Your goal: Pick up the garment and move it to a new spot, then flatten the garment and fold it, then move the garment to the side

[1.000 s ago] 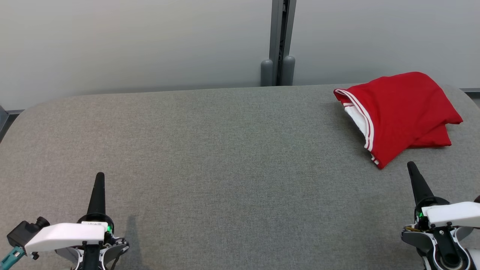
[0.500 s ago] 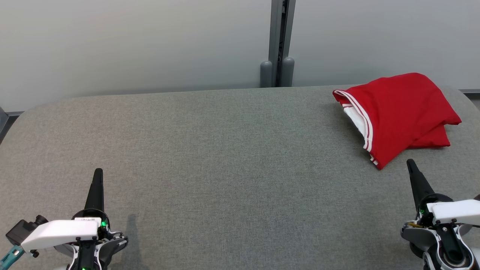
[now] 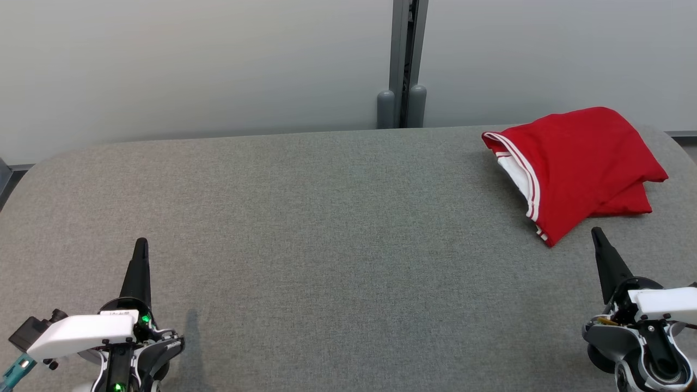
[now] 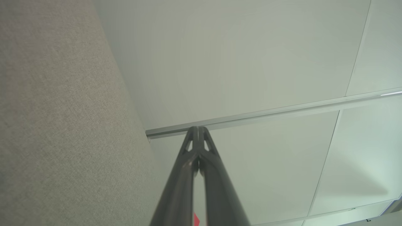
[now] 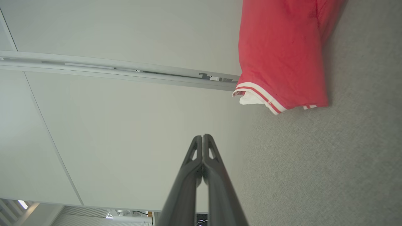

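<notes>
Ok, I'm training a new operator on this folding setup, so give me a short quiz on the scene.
1. Fill in: the left tool and right tool both have their jaws ____.
2. True or false: the red garment lies at the middle of the grey table.
3. Which tool is nearer the garment? A) left B) right
Key: 1 shut; 2 false, it lies at the far right; 3 B.
</notes>
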Controlling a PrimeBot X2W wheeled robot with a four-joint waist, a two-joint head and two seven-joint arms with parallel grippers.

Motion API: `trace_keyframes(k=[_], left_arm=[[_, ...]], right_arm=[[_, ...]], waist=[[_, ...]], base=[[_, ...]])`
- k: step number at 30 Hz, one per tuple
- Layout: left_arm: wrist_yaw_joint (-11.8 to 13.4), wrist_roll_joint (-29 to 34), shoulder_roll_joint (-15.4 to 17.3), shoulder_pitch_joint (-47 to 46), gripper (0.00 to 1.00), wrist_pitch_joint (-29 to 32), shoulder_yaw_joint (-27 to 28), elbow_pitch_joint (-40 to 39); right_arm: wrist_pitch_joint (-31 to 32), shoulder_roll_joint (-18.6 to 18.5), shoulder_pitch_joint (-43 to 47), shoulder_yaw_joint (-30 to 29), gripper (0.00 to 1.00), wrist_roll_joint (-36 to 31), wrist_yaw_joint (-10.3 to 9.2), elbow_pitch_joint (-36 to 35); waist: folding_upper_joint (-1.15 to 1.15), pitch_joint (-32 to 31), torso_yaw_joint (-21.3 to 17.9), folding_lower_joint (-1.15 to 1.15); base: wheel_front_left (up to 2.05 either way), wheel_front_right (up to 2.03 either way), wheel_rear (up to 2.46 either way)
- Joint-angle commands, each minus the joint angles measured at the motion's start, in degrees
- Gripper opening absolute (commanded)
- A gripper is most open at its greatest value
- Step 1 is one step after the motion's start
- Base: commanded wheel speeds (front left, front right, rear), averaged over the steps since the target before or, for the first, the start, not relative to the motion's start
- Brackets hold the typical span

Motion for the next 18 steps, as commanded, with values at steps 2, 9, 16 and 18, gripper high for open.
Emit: trace_keyframes(k=[2,9,16,18], left_arm=[[-0.35,-1.79,0.24,-0.91,0.0,0.48,0.34,-0.1],[-0.4,-4.36,0.24,-1.31,0.0,1.09,0.49,0.01],[-0.44,-5.66,0.23,-1.53,0.0,1.4,0.56,0.07],[-0.44,-5.66,0.23,-1.53,0.0,1.4,0.56,0.07]], right_arm=[[0.74,0.01,-0.72,-0.36,0.0,1.66,0.12,0.1],[1.6,0.16,-1.11,-0.82,0.0,3.98,0.12,0.58],[2.03,0.22,-1.04,-1.08,0.0,5.31,0.12,0.84],[2.03,0.22,-1.04,-1.08,0.0,5.3,0.12,0.84]], waist=[[0.0,-0.06,-0.02,0.0],[0.0,-0.2,-0.07,0.0],[0.0,-0.29,-0.1,0.0],[0.0,-0.29,-0.1,0.0]], base=[[0.0,0.0,0.0],[0.0,0.0,0.0],[0.0,0.0,0.0],[0.0,0.0,0.0]])
